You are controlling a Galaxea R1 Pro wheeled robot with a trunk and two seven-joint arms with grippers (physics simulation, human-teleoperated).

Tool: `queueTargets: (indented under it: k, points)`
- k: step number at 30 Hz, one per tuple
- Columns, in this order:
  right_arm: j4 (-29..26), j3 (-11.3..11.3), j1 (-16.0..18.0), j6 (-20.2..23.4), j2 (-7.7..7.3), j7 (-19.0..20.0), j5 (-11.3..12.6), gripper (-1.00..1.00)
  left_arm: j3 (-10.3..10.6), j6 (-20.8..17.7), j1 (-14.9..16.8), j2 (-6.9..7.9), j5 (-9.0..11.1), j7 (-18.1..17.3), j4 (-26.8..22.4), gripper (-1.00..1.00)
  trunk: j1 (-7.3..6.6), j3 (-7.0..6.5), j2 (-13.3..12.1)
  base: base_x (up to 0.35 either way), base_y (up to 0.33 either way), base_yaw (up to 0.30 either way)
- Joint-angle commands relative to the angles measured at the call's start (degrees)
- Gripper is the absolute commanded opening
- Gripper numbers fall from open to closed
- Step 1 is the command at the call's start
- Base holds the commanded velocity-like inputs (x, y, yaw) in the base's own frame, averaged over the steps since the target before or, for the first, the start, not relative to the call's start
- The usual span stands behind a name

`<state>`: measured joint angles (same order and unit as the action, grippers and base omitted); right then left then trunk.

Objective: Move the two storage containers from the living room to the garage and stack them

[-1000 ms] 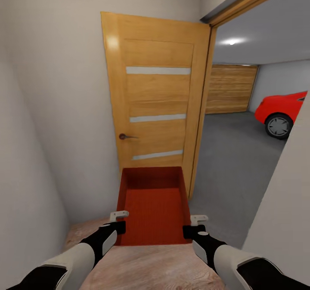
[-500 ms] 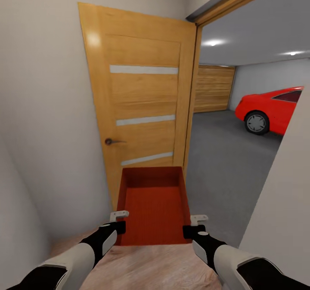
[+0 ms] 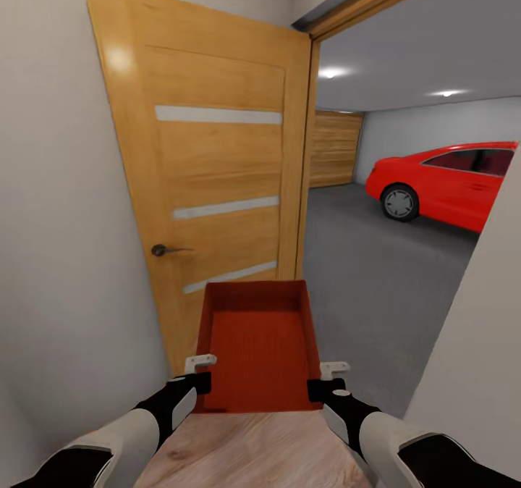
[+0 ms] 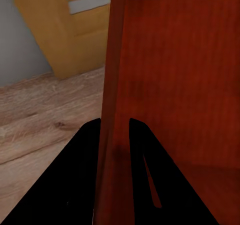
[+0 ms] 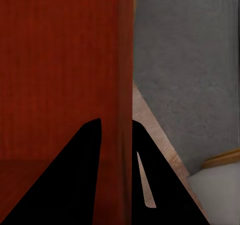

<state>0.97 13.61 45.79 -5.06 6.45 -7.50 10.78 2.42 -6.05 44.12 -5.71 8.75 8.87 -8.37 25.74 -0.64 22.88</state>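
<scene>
A red-orange open-top storage container (image 3: 257, 343) hangs in front of me at the doorway, held level between both arms. My left gripper (image 3: 204, 381) is shut on its left wall (image 4: 112, 85), one finger on each side of the thin wall. On the right wall (image 5: 125, 60), my right gripper (image 3: 315, 388) is shut the same way. The bin is empty. Beyond the doorway lies the garage with its dark grey concrete floor (image 3: 376, 271). The second container is out of view.
An open wooden door (image 3: 217, 184) with a dark handle (image 3: 161, 250) stands just left of the bin. A red car (image 3: 452, 180) is parked at the right of the garage. A white wall (image 3: 477, 358) closes in on the right. Light wood planks (image 3: 253, 448) lie underfoot.
The whole view has swung to the right: door and car have shifted left in the picture and more of the garage shows. The bin and both grippers hold the same pose.
</scene>
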Motion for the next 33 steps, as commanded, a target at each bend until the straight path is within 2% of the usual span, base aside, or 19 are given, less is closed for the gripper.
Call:
queueTargets:
  k: [1,8,25,33]
  points:
    - [0.15,-1.3,0.0,-0.12,0.05,0.73,0.3,-1.0,-1.56,2.36,0.0,2.21,-0.67,2.64,-0.29,-1.0,0.04,0.02,0.04,0.245,0.215,-0.24]
    - [0.14,-1.32,0.0,-0.12,0.05,0.73,0.3,-1.0,-1.61,2.44,0.0,2.23,-0.67,2.64,-0.25,-1.0,0.04,0.02,0.04,0.16,0.128,-0.24]
    - [0.12,-1.32,0.0,-0.14,0.05,0.73,0.28,-1.0,-1.63,2.45,0.0,2.26,-0.67,2.72,-0.16,-1.0,0.04,0.02,0.04,0.008,0.005,-0.239]
    - [0.16,-1.3,0.0,-0.21,0.05,0.73,0.23,-1.0,-1.63,2.45,0.0,2.28,-0.67,2.73,-0.16,-1.0,0.04,0.02,0.04,0.0,0.0,-0.034]
